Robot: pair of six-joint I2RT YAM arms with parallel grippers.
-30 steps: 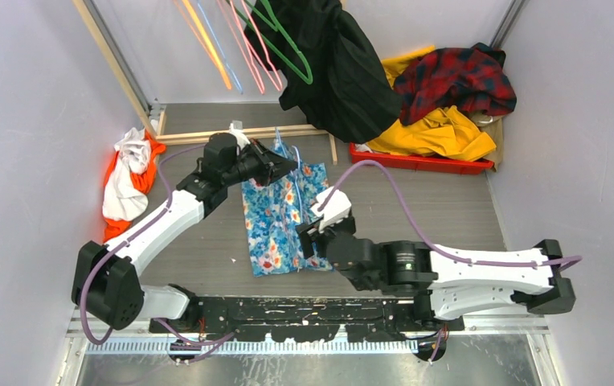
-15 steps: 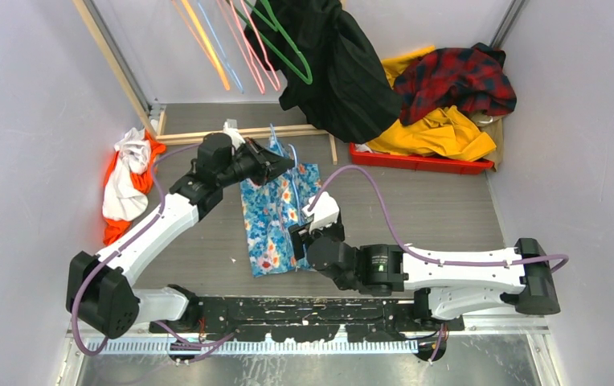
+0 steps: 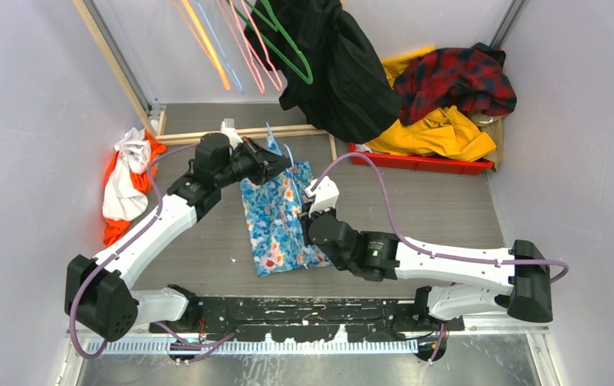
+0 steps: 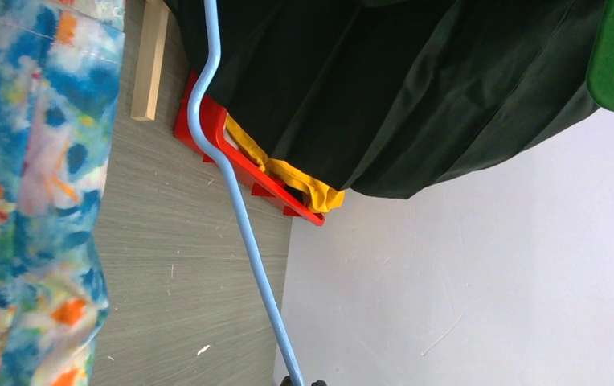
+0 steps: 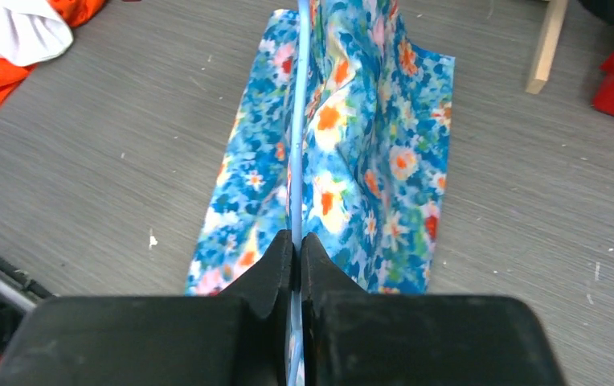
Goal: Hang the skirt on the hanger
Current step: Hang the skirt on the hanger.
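The skirt (image 3: 274, 221) hangs over the table (image 3: 416, 201), the right gripper (image 5: 296, 241) is clenched on the blue hanger (image 5: 300, 121) above it, and the left gripper (image 3: 285, 166), at its far edge, is shut on the hanger too.

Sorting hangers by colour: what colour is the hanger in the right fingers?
The hanger is light blue, clearest in the right wrist view.

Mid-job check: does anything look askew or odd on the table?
The skirt hangs crooked over the table, rumpled into a raised ridge beside the hanger, whose rod runs across it. The right end effector is shut on that rod. Nothing looks spilled or damaged.
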